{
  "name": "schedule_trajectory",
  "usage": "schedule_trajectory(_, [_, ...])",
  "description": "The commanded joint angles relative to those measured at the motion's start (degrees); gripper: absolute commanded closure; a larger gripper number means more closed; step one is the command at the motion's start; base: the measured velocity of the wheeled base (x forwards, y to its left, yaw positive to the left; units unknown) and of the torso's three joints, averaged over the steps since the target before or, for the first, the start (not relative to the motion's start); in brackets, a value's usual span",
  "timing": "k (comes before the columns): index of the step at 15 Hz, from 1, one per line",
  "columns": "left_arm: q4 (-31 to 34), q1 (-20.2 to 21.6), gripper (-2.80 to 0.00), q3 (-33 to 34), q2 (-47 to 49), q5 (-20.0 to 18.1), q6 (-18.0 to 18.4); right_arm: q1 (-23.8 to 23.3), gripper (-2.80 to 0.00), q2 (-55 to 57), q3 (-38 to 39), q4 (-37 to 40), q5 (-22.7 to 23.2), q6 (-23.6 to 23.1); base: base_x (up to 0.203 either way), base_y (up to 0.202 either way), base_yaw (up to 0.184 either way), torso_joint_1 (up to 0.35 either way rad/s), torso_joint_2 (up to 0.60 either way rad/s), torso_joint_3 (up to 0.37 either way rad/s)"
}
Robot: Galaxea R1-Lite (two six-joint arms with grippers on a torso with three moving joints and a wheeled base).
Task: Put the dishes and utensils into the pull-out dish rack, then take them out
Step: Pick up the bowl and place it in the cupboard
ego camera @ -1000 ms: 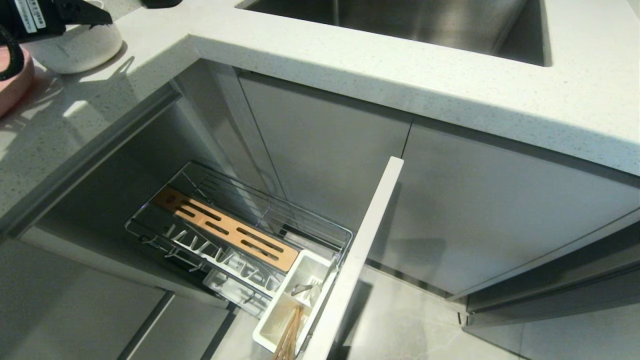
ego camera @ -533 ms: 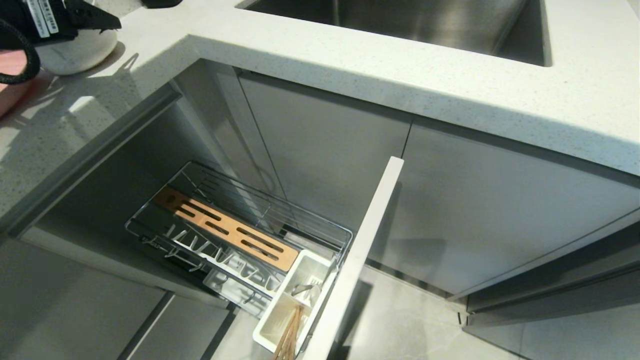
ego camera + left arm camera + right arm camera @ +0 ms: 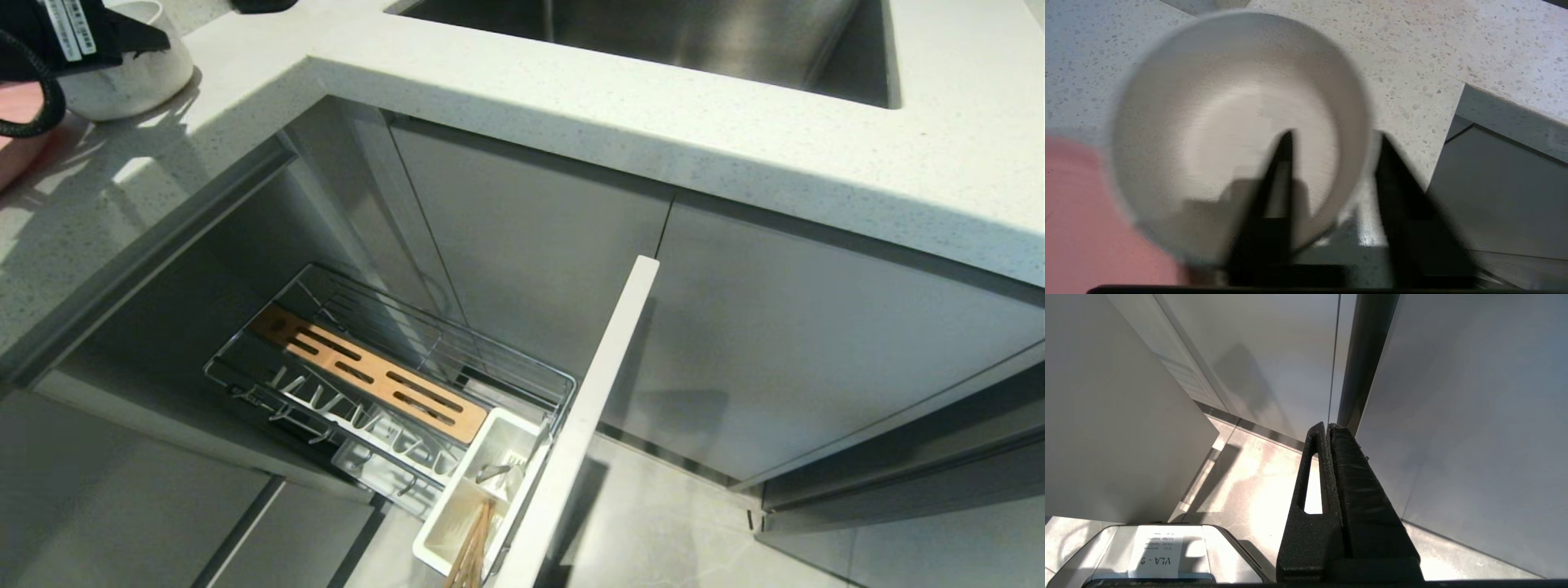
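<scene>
Speckled desk (image 3: 571,90) carries the white bowl (image 3: 1241,122) at its far left corner, just beside the pink plate (image 3: 1090,228). The left tool (image 3: 1331,163) stands over the bowl's rim, one finger inside and one outside the wall; if it already presses the wall, I cannot tell. The right tool (image 3: 1327,433) is clenched on nothing and hangs low by the cabinet doors. Below the desk, the pull-out dish rack (image 3: 392,384) is drawn out. Its white caddy (image 3: 457,523) holds the chopsticks (image 3: 469,551) and the spoon (image 3: 494,472).
</scene>
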Motion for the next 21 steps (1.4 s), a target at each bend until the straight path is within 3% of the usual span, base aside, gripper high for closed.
schedule_trajectory(1, [0.31, 0.00, 0.00, -0.01, -0.35, 0.07, -0.05, 0.00, 0.00, 0.02, 0.09, 0.00, 0.01, 0.02, 0.000, 0.000, 0.000, 0.000, 0.00, 0.000])
schedule_trajectory(9, [0.39, -0.09, 0.00, -0.01, -2.90, 0.14, 0.35, 0.00, 0.00, 0.02, 0.09, -0.03, 0.01, 0.02, 0.000, 0.000, 0.000, 0.000, 0.00, 0.000])
schedule_trajectory(12, [0.16, -0.43, 0.00, -0.01, -6.82, 0.32, 3.97, 0.01, 0.00, 0.02, 0.09, 0.00, 0.01, 0.02, 0.000, 0.000, 0.000, 0.000, 0.00, 0.000])
schedule_trajectory(17, [-1.29, -4.54, 0.00, 0.30, -15.71, 0.18, 4.53, 0.06, 0.00, 0.02, 0.09, 0.00, 0.01, 0.02, 0.000, 0.000, 0.000, 0.000, 0.00, 0.000])
schedule_trajectory(19, [-1.28, -9.68, 0.00, 1.18, -18.95, 0.12, 1.29, 0.00, 0.00, 0.02, 0.09, 0.00, 0.01, 0.02, 0.000, 0.000, 0.000, 0.000, 0.00, 0.000])
schedule_trajectory(21, [-1.18, -16.25, 0.00, 2.41, -22.26, 0.08, -9.93, 0.03, 0.00, 0.02, 0.09, -0.01, 0.01, 0.02, 0.000, 0.000, 0.000, 0.000, 0.00, 0.000])
